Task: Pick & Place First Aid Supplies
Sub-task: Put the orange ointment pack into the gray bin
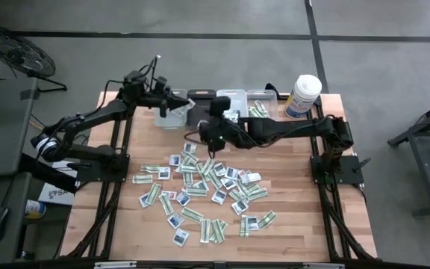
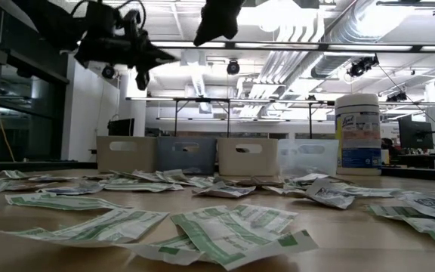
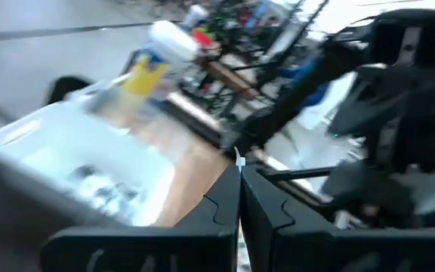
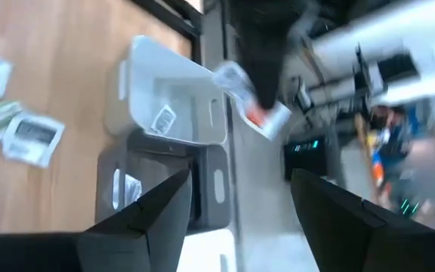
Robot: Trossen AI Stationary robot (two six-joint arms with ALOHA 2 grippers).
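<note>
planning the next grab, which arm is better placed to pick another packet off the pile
Probably the right. Its gripper hangs with fingers open just beyond the far edge of the scattered packets. The left gripper is shut, and sits further off over the bins.

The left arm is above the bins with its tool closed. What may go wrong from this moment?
1. The left tool seems to pinch a packet by its edge above the leftmost bin; the packet may slip or land outside.
2. The open right tool hangs close by over the bins, so the arms may collide.
3. The packets on the table overlap; the next grasp may lift two.
</note>
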